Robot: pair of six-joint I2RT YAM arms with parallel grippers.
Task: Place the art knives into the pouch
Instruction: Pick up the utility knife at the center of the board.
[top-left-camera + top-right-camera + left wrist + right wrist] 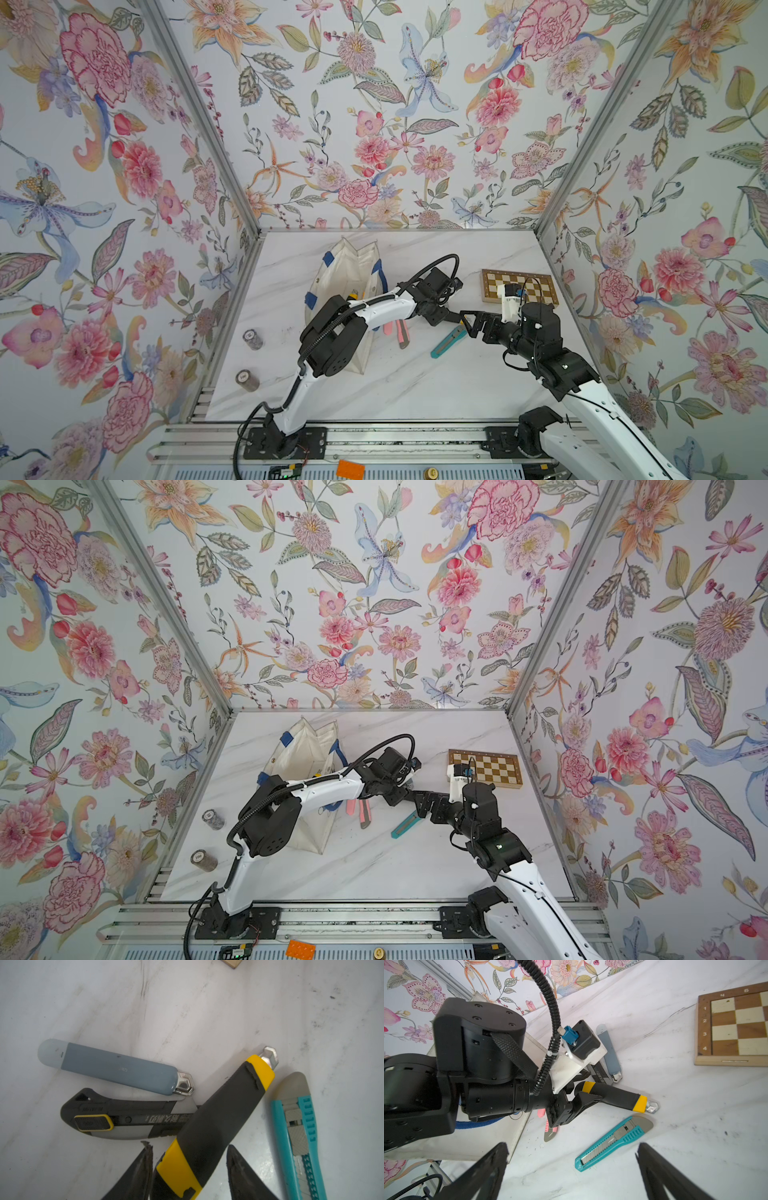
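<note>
You're at the grab: your left claw (189,1145) sits half-spread astride the black-and-yellow knife (216,1126) lying near the pouch (349,266), your right claw (573,1145) is spread wide, and next you'd likely pinch, lift and carry it to the pouch.

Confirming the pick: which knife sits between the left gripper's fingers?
The black knife with yellow bands, crossing over the black-and-grey knife. The grey-blue knife and teal knife lie outside the left gripper.

Floral-papered walls (374,124) close in three sides, with aluminium posts (199,112) at the corners, around a white, grey-veined marble worktop (415,386) in soft, even light.
</note>
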